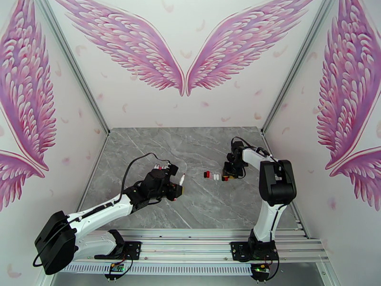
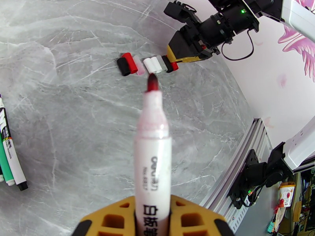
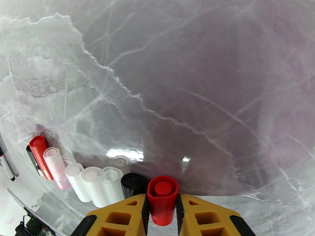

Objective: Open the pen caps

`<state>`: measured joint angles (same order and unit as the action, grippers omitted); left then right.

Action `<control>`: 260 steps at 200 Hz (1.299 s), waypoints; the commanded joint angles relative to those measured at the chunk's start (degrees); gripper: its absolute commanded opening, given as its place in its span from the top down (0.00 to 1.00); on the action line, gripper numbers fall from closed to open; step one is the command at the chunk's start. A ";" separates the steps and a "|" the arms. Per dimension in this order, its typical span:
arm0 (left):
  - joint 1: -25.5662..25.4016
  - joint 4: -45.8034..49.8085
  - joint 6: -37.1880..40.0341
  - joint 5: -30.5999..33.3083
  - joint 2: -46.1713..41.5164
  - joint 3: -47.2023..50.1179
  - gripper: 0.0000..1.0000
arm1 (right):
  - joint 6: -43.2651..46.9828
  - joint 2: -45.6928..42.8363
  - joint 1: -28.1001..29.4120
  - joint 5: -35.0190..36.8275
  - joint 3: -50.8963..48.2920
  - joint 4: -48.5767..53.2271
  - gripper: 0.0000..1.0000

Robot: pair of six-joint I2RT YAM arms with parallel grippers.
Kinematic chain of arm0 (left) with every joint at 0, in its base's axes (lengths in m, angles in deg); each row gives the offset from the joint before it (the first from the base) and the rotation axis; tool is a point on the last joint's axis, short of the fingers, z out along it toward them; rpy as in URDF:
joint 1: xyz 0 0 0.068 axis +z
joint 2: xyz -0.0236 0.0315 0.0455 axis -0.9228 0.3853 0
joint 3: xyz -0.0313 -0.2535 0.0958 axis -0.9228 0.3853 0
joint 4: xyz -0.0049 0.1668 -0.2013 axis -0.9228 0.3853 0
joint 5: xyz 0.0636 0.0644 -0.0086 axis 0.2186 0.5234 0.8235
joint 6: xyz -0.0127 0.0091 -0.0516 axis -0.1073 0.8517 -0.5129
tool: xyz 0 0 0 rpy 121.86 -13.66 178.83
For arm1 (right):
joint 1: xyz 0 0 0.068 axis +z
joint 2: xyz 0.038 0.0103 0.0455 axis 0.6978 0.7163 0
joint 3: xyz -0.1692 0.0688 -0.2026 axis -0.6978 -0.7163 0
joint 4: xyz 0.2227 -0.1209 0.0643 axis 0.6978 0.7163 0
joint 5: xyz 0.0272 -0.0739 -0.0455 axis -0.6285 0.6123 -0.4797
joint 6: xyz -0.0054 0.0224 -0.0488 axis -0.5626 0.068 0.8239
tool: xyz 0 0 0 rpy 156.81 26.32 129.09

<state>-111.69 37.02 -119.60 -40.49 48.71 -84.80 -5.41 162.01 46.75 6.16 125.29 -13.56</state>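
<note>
Releasing the red cap (image 3: 162,189), clamped in the right pincer (image 3: 162,202), is best done gently, sparing the black cap (image 3: 132,184) at 9 o'clock; the left pincer (image 2: 152,209) is clamped on a pen (image 2: 152,154)

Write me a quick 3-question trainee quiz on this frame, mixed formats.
1. True or false: the marker in the left pincer has its cap on.
2. The held cap in the right pincer is: A black, B red, C pink.
3. Fill in: in the row of caps, the one nearest the held cap is ___.

Key: 1 false, its red tip is bare; 2 B; 3 black.
</note>
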 commanded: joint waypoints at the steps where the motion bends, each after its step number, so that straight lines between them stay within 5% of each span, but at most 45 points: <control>1: 0.21 0.34 0.23 0.01 0.40 -1.23 1.00 | -0.17 -1.50 -0.05 -1.60 -0.73 -1.64 0.73; 260: 0.24 -1.63 -2.48 -0.89 1.66 -0.53 0.97 | -0.44 -1.40 0.57 -4.15 -1.48 -2.89 0.72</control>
<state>-111.69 36.50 -121.76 -40.73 49.67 -84.80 -5.61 161.84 46.77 3.14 124.35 -15.66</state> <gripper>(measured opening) 0.204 0.283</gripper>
